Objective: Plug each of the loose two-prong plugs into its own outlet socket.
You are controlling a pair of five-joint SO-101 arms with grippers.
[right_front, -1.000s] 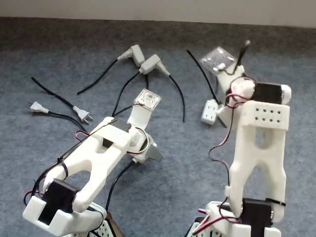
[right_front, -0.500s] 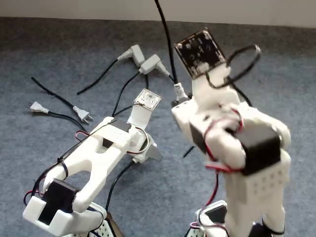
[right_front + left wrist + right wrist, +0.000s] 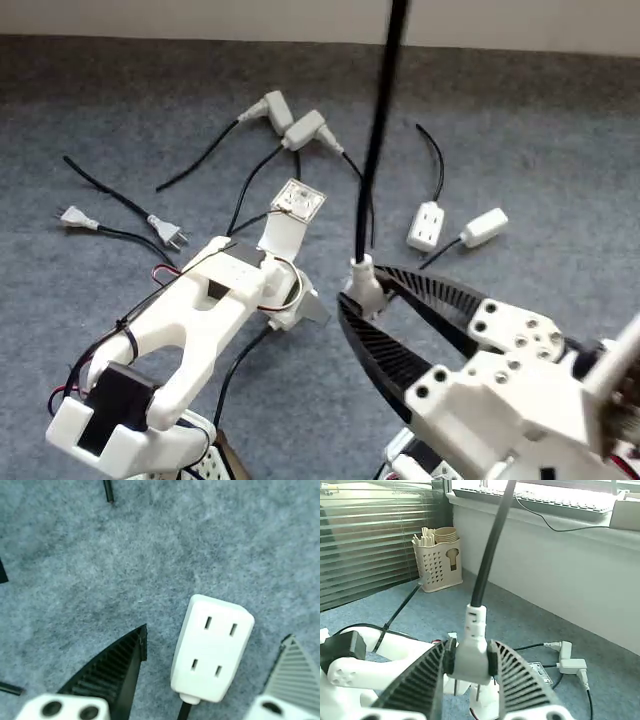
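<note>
The right tool (image 3: 470, 655) is clenched on the pale two-prong plug (image 3: 476, 625), held prongs-down above the grey worktop (image 3: 560, 140) with its black cord (image 3: 492, 540) rising, while the left tool (image 3: 215, 635) stands released, jaws wide either side of a white outlet socket (image 3: 212, 650) lying flat

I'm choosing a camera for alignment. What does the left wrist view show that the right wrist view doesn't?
Left wrist view: a white outlet socket lying on the grey carpet between the fingers of the open left hand. Right wrist view: the right hand shut on a two-prong plug, prongs bare, with a beige holder behind. Both: grey carpet.
</note>
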